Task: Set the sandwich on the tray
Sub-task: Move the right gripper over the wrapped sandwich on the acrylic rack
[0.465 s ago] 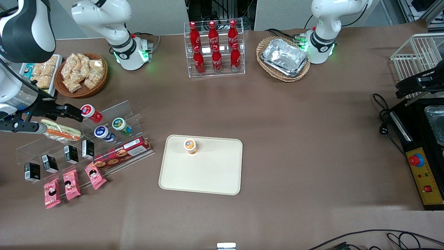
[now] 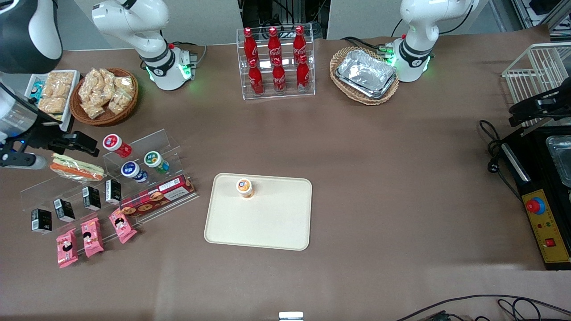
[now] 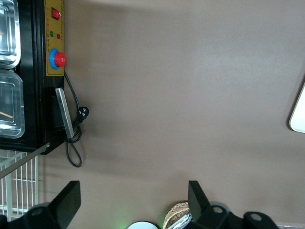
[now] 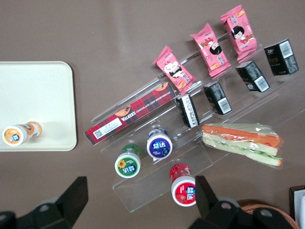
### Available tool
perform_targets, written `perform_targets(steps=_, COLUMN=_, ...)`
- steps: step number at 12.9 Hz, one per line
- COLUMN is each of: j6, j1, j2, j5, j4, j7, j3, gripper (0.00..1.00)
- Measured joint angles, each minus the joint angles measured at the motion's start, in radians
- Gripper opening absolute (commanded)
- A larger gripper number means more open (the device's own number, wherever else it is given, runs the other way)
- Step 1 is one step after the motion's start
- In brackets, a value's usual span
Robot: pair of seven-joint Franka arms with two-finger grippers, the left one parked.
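Gripper [image 2: 67, 145] hangs above clear tiered display stand [image 2: 147, 145] at working arm's end of table, fingers [image 4: 76, 193] spread wide, gripping nothing. Sandwich [image 2: 76, 168] lies on stand's upper step, just beside gripper, not touching. Red-capped bottle [image 4: 185, 190] between fingers in wrist view, lower down. Tray [image 2: 267, 223] mid-table, well apart from stand, carrying orange-capped bottle [image 2: 244, 187].

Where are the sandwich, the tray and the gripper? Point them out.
sandwich [image 4: 240, 144]: right wrist view, middle of the wrapped wedge.
tray [image 2: 261, 223]: front view, bare cream floor.
gripper [image 4: 140, 202]: right wrist view, above the display rack, midway between its open jaws.
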Motion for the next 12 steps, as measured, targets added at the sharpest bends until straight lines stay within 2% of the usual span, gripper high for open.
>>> perform_targets(steps=9, j6=0.001, j1=-0.023, j2=-0.003, j5=-0.001, j4=0.026, j7=0.005, j3=-0.069, gripper=1.00)
perform_targets(steps=12, j6=0.001, j1=-0.032, j2=0.007, j5=-0.061, j4=0.026, j7=0.173, j3=-0.082, gripper=1.00)
